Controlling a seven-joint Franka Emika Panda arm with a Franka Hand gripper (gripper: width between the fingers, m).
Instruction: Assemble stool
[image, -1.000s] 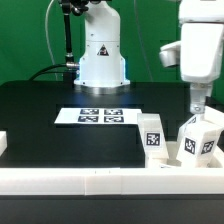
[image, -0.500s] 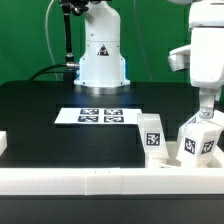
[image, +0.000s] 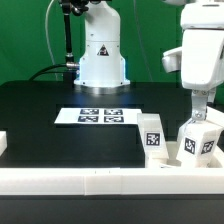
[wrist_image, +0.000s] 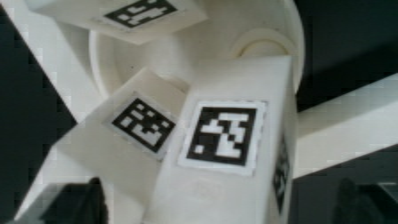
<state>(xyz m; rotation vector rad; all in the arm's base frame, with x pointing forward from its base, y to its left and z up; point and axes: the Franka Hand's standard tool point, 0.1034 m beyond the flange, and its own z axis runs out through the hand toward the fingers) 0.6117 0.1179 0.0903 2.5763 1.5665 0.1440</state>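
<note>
Two white blocky stool legs with black-and-white tags stand by the front rail in the exterior view: one (image: 152, 135) upright, one (image: 200, 140) tilted, at the exterior view's right. My gripper (image: 199, 112) hangs straight over the tilted leg, fingertips at its top. In the wrist view that leg (wrist_image: 222, 150) fills the space between my dark fingers (wrist_image: 71, 200), and my gripper (wrist_image: 217, 205) is open around it. Two more tagged leg parts (wrist_image: 143, 122) (wrist_image: 139, 12) lie beside and beyond it. I cannot make out the round seat disc for certain.
The marker board (image: 100, 116) lies flat on the black table mid-scene. A long white border rail (image: 100, 180) runs along the front edge. The robot base (image: 102, 55) stands at the back. A small white block (image: 3, 143) sits at the exterior view's left edge.
My gripper shifted a little toward the exterior view's right and down, then came back left and slightly down. The legs have not moved.
</note>
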